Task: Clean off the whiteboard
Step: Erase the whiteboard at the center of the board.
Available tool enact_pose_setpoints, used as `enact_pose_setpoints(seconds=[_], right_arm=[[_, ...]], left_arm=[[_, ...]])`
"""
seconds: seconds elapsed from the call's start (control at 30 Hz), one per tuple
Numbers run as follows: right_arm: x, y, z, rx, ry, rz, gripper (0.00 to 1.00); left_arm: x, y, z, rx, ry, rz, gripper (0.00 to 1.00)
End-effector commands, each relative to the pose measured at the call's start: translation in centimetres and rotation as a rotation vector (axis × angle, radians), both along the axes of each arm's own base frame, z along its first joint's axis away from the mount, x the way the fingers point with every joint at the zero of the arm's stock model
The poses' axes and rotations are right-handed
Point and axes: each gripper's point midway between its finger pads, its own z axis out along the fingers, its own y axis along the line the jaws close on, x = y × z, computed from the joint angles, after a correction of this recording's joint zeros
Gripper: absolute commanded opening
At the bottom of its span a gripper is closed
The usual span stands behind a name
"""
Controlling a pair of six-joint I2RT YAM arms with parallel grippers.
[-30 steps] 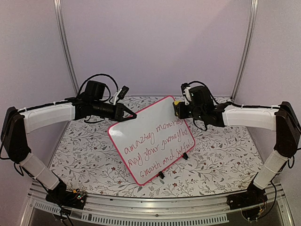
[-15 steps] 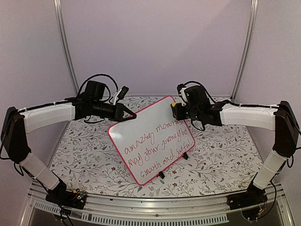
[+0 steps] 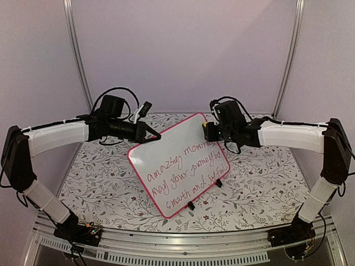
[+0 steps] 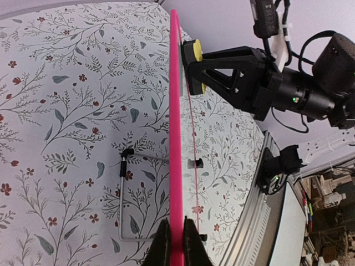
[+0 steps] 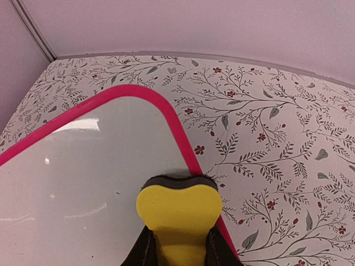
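The whiteboard (image 3: 180, 160) has a pink-red frame and stands tilted on two black clip feet, with three lines of red handwriting across its lower half. My left gripper (image 3: 156, 134) is shut on the board's upper left edge; in the left wrist view the pink frame (image 4: 176, 138) runs edge-on between my fingers (image 4: 162, 244). My right gripper (image 3: 207, 130) is shut on the yellow block eraser (image 5: 178, 213), whose dark pad lies against the board's upper right corner just inside the frame (image 5: 188, 149). The eraser also shows in the left wrist view (image 4: 195, 52).
The table is covered with a floral cloth (image 3: 260, 177). A thin wire stand (image 4: 123, 199) lies on the cloth behind the board. A metal rail (image 3: 177, 244) runs along the near edge. Purple walls close in the back and sides.
My right gripper with the eraser has barely moved and is still at the board's upper right corner. The left gripper and board have not moved.
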Motion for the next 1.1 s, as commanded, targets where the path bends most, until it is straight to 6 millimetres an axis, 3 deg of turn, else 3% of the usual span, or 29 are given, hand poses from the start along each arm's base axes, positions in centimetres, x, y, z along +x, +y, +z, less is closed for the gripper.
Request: enact_pose_setpoints(seconds=[0.0,0.13,0.33,0.5,0.77,0.97,1.07], right_arm=[[1.3,-1.5,-1.9,-0.071,0.052,-0.067,0.23],[2.4,-1.1,-1.0,-0.067,0.033,-0.07,0.24],[2.8,-1.5,-1.5,-0.065,0.044,-0.091,0.24],[1.4,-1.0,-2.5,-0.04,0.078,-0.027,0.23],[-2.2,-2.1,-5.0,-0.082,0.137,0.01,0.23],[-2.7,-2.1,-4.0,-0.071,0.12,0.019,0.23],[-2.9,-1.0,-2.9,-0.05,0.093,0.055,0.23]], left_arm=[[-0.6,-0.6,-0.2,0.01,-0.056,-0.054,0.0],[-0.5,-0.5,-0.2,0.01,-0.056,-0.054,0.0],[-0.5,-0.6,-0.2,0.01,-0.056,-0.055,0.0],[-0.6,-0.6,-0.2,0.009,-0.056,-0.056,0.0],[-0.6,-0.6,-0.3,0.01,-0.051,-0.056,0.0],[-0.6,-0.6,-0.3,0.011,-0.051,-0.054,0.0],[-0.5,-0.5,-0.4,0.015,-0.054,-0.05,0.0]])
